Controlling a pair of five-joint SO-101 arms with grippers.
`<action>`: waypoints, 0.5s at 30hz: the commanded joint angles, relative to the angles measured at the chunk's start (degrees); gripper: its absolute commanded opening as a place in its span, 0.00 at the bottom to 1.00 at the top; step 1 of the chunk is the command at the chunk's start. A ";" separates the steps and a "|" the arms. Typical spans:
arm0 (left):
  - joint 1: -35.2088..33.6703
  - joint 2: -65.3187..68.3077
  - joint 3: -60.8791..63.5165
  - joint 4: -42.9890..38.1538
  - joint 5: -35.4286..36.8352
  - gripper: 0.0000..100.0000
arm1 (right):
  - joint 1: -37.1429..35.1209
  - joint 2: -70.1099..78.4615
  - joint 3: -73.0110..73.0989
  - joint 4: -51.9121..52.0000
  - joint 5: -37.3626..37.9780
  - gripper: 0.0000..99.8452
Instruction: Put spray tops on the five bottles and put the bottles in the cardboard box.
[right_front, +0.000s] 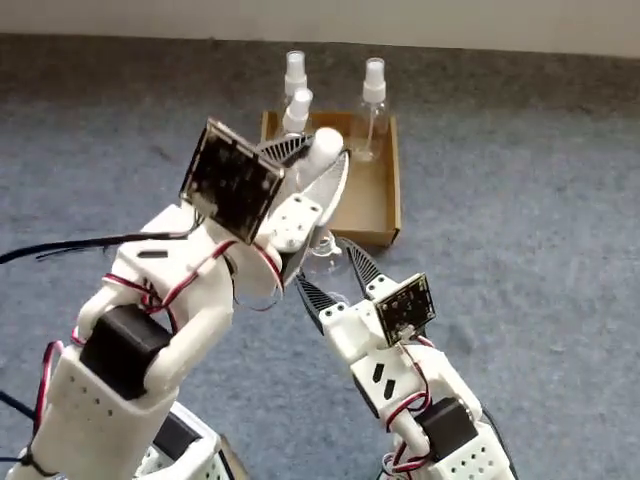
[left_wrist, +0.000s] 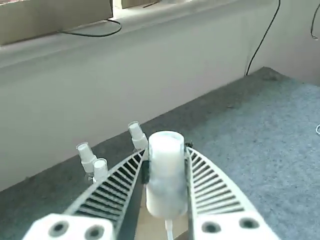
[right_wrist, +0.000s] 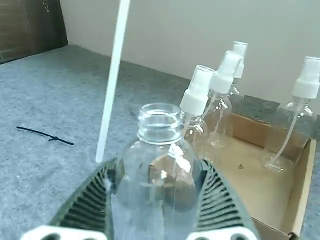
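My left gripper (right_front: 318, 165) is shut on a white spray top (left_wrist: 166, 175), held above the near edge of the cardboard box (right_front: 385, 205), its thin dip tube (right_wrist: 113, 75) hanging down. Just below and in front of the box, my right gripper (right_front: 326, 266) is shut on a clear bottle (right_wrist: 159, 172) that stands upright with an open neck. The tube hangs beside that neck, not inside it. Several clear bottles with spray tops (right_wrist: 198, 95) stand at the box; one (right_front: 372, 110) is at its far right corner.
Grey carpet (right_front: 520, 200) surrounds the box on all sides. A black cable tie (right_wrist: 45, 136) lies on the carpet away from the box. A pale wall (left_wrist: 150, 75) runs behind the bottles. Cables (right_front: 60, 250) trail from the left arm's base.
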 joint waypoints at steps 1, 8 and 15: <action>0.75 -3.91 0.75 -0.53 -0.79 0.00 | 0.92 -0.66 -0.57 -0.13 -0.79 0.00; 0.75 -3.82 -5.05 -5.98 -6.07 0.00 | 0.92 -0.66 -0.48 -0.13 -0.79 0.00; 1.19 3.47 -9.19 -9.32 -5.71 0.01 | 0.92 -0.66 -0.40 -0.04 -0.79 0.00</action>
